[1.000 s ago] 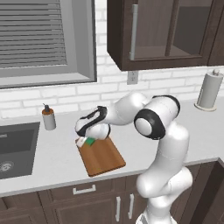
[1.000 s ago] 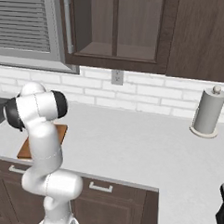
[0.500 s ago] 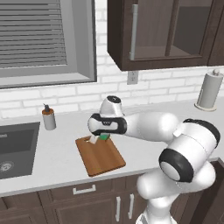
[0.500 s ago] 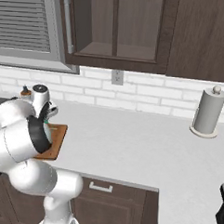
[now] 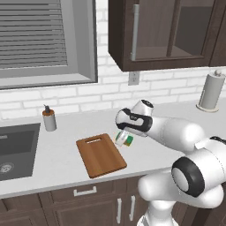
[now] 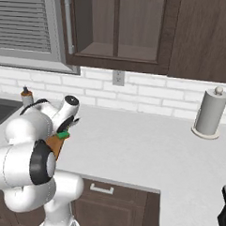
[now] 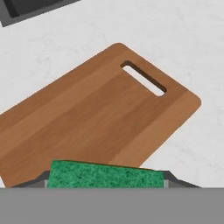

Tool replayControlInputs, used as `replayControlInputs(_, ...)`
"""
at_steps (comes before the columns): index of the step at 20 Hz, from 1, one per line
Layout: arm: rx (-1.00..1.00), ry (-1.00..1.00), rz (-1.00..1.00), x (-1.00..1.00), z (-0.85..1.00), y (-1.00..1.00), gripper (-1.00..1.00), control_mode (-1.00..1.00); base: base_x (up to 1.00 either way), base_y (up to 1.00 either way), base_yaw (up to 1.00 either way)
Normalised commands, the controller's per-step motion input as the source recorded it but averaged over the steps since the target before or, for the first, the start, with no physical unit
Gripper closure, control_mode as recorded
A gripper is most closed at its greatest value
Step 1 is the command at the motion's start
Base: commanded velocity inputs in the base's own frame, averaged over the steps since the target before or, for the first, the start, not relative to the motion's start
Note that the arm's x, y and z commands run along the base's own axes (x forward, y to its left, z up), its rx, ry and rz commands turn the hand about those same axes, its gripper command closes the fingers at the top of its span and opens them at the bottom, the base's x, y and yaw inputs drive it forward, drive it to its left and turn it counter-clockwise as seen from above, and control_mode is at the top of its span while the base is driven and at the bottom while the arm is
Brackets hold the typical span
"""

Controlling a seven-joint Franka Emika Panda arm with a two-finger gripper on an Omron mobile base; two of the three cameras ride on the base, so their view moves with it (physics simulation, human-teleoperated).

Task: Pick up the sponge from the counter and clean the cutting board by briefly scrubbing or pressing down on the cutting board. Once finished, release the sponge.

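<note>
My gripper [image 5: 124, 139] is shut on the sponge [image 5: 128, 141], a small block with a green face. It hangs beside the far right corner of the cutting board [image 5: 100, 155], slightly above the counter [image 5: 62, 150]. In the hand view the green sponge [image 7: 105, 175] sits between the fingertips [image 7: 40, 179] at the bottom, with the reddish-brown cutting board [image 7: 96, 113] and its slot handle [image 7: 143, 78] spread out beyond it. From the right base view, the sponge [image 6: 62, 135] peeks out beside the arm, above a sliver of the cutting board [image 6: 54, 145].
A dark sink [image 5: 13, 148] lies left of the board, and a soap dispenser [image 5: 49, 120] stands behind it by the wall. At the far right stands a paper towel roll [image 5: 211, 90]. Wall cabinets [image 5: 167, 31] hang above the counter.
The arm has swung to the right, carrying the sponge from over the board's far end to its right far corner. The board has not moved.
</note>
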Motion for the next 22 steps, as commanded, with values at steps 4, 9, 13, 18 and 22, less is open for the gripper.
replayControlInputs(4,-0.17,0.09,0.1,0.01,-0.35,-0.66,1.0,-1.0,0.0,0.0,0.0)
replayControlInputs(9,-0.18,0.05,0.14,0.0,-0.23,-0.53,1.0,-1.0,0.0,0.0,0.0)
replayControlInputs(13,-0.02,0.0,0.03,0.0,-0.01,-0.21,1.0,-1.0,0.0,0.0,0.0)
replayControlInputs(18,0.02,0.0,0.0,0.08,0.0,-0.12,-1.0,-1.0,0.0,0.0,0.0)
replayControlInputs(22,0.01,0.01,0.0,0.04,-0.03,-0.1,-1.0,-1.0,0.0,0.0,0.0)
